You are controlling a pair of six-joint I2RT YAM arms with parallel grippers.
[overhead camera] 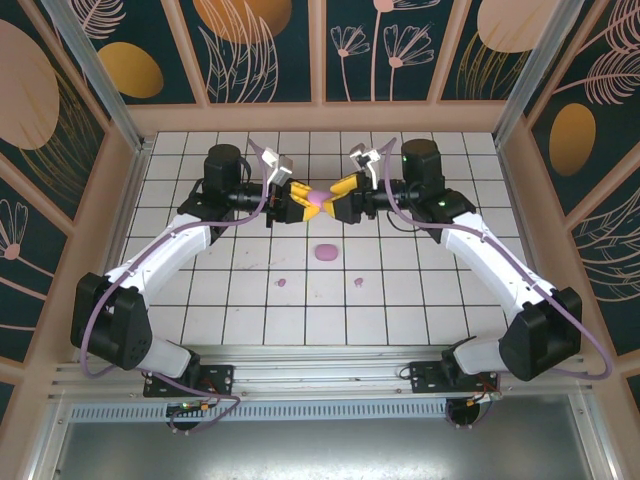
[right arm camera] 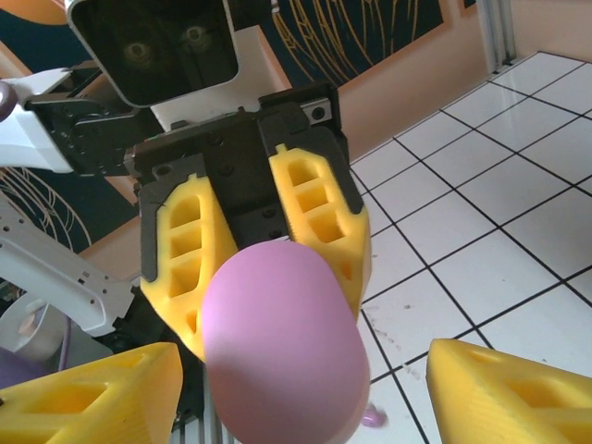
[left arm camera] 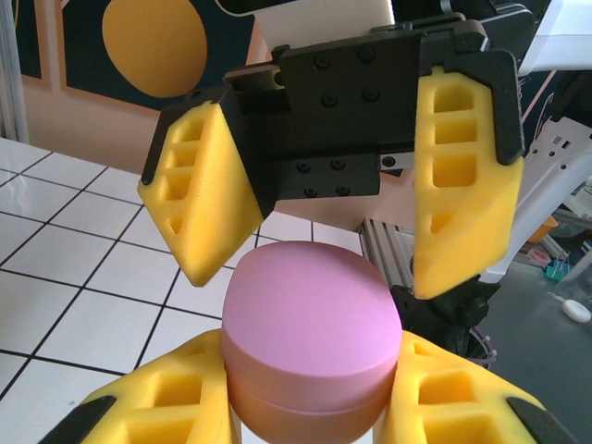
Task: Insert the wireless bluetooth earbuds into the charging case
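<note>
A closed lilac charging case [overhead camera: 315, 199] hangs above the middle of the tiled floor, and my left gripper [overhead camera: 299, 201] is shut on it. In the left wrist view my yellow fingers [left arm camera: 166, 407] clamp the case [left arm camera: 310, 319] on both sides. My right gripper [overhead camera: 336, 205] faces it, open, its jaws wide apart either side of the case [right arm camera: 277, 342] without touching. Two tiny lilac earbuds [overhead camera: 282, 282] [overhead camera: 357, 284] lie on the tiles nearer the arm bases. One earbud [right arm camera: 375, 418] peeks out below the case.
A second lilac oval case [overhead camera: 325, 252] lies on the tiles just below the held one. Wooden walls [overhead camera: 320, 118] ring the white tiled floor [overhead camera: 200, 300]. The two wrists nearly touch at the centre.
</note>
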